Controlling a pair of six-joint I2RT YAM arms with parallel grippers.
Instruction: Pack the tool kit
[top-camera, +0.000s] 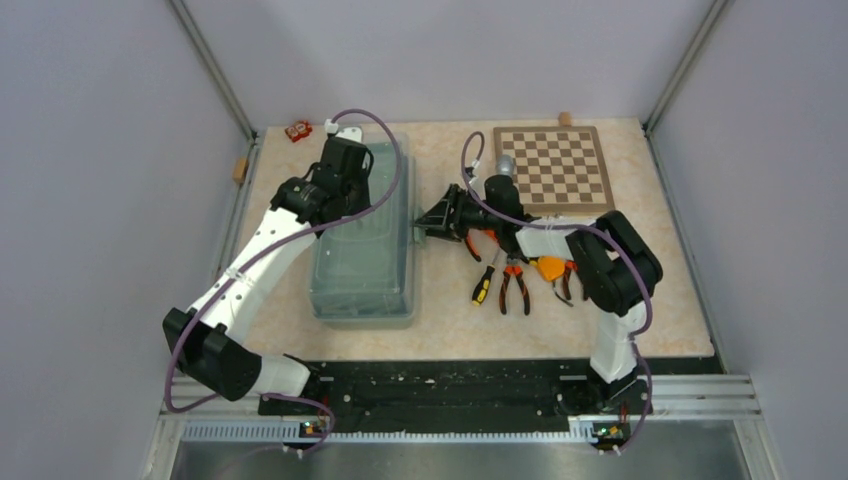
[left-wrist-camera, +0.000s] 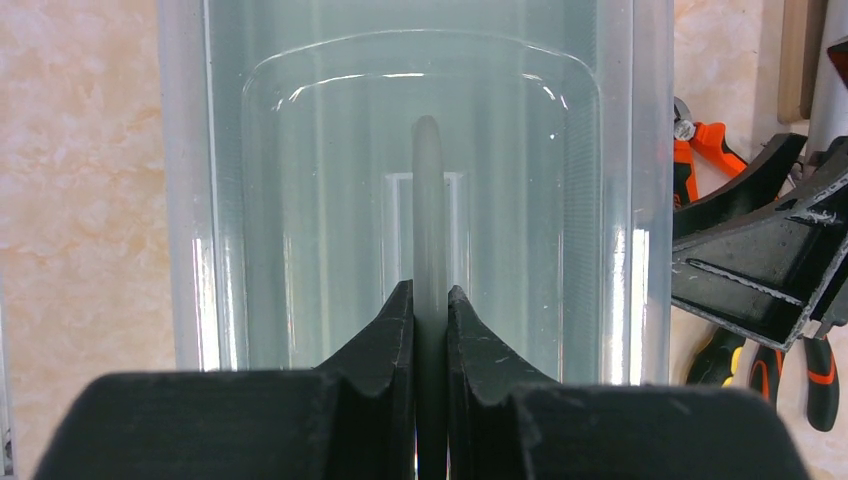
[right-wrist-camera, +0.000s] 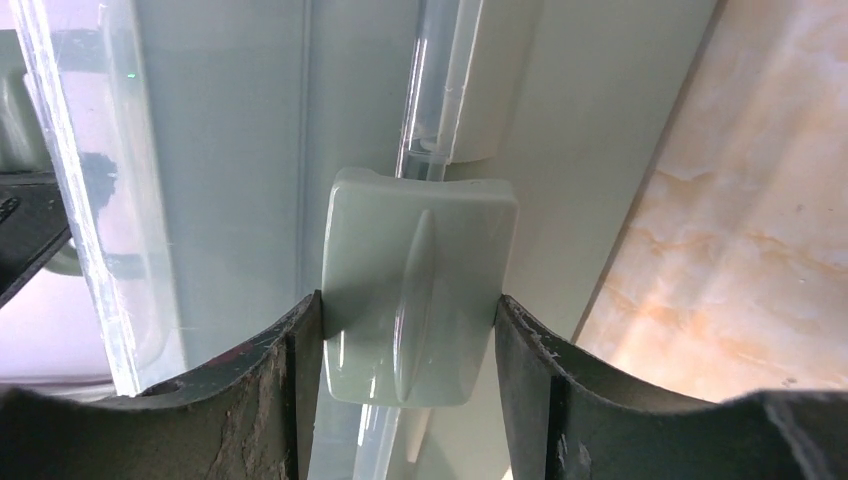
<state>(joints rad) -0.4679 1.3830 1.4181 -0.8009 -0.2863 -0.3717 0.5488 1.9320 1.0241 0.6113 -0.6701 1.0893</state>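
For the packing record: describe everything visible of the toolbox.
The toolbox is a long pale-green plastic box with a translucent lid, down, lying flat on the table beside the loose tools. The left gripper is shut on its thin arched handle; the right gripper clasps the latch on the side facing the tools.

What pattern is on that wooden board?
The board has brown-and-cream checks; the top view shows it best.

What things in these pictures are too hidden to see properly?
- Inside the toolbox: top and left wrist views, cloudy lid blurs it.
- Orange tape measure: top view, right arm covers part.
- Pliers: left wrist view, right gripper hides most.
- Small red thing at the far edge: top view, too small.
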